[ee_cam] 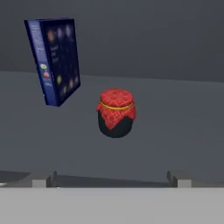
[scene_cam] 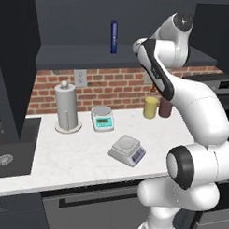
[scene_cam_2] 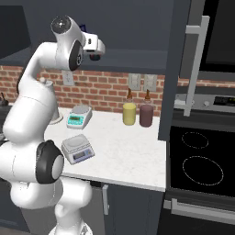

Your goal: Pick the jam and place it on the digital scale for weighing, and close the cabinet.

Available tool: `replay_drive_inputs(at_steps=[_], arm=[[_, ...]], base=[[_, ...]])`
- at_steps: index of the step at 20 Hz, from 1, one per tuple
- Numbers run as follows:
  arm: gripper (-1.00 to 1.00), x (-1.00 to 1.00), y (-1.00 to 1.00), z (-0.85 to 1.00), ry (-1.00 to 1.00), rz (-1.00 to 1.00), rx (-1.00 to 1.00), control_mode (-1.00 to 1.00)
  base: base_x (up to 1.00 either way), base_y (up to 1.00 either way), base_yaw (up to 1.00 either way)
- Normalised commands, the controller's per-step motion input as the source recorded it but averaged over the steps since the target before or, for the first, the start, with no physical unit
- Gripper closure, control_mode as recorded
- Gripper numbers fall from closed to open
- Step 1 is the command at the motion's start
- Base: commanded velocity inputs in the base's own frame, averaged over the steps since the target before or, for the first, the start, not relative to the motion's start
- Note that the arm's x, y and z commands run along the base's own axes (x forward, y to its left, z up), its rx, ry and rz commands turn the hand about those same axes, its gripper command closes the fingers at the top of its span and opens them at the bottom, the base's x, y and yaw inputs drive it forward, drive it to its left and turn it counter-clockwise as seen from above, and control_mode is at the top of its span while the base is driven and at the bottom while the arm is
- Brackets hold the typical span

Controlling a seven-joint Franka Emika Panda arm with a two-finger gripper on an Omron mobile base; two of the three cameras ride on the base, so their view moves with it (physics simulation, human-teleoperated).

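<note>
The jam (ee_cam: 115,113), a squat dark jar with a red cloth lid, stands upright on the shelf of the open cabinet (scene_cam: 90,54) in the hand view. My gripper (ee_cam: 111,179) is open, short of the jar, and its fingertips (ee_cam: 43,179) are spread wider than the jar with nothing between them. In the right base view my hand (scene_cam_2: 94,46) is raised to shelf height and points into the cabinet. The silver-grey digital scale (scene_cam: 128,150) (scene_cam_2: 78,149) sits on the white counter near its front edge, with its platform bare. The cabinet's doors (scene_cam: 15,61) (scene_cam_2: 181,69) are swung open.
A tall blue box (ee_cam: 54,59) (scene_cam: 113,37) stands on the shelf just left of the jam. On the counter are a white scale with a teal front (scene_cam: 102,118), a paper towel holder (scene_cam: 67,107), and yellow (scene_cam: 150,107) and maroon (scene_cam: 165,108) bottles. The stove (scene_cam_2: 202,160) lies right, the sink (scene_cam: 7,154) left.
</note>
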Motion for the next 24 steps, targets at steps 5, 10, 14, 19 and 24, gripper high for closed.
replay_drive_inputs(at_steps=[5, 10, 14, 19, 24], arm=[[-1.0, 0.44, 0.0, -0.01, 0.03, 0.0, 0.0, -1.0], [-1.0, 0.38, 0.0, -0.01, 0.01, 0.0, 0.0, -1.0], [-1.0, 0.46, 0.0, -0.03, 0.0, 0.0, 0.0, -1.0], [-1.0, 0.42, 0.0, 0.0, 0.0, 0.0, 0.0, -1.0], [-1.0, 0.37, 0.0, -0.02, 0.0, 0.0, 0.0, -1.0]], base=[[0.0, 0.0, 0.0], [0.0, 0.0, 0.0], [0.0, 0.0, 0.0], [0.0, 0.0, 0.0], [0.0, 0.0, 0.0]])
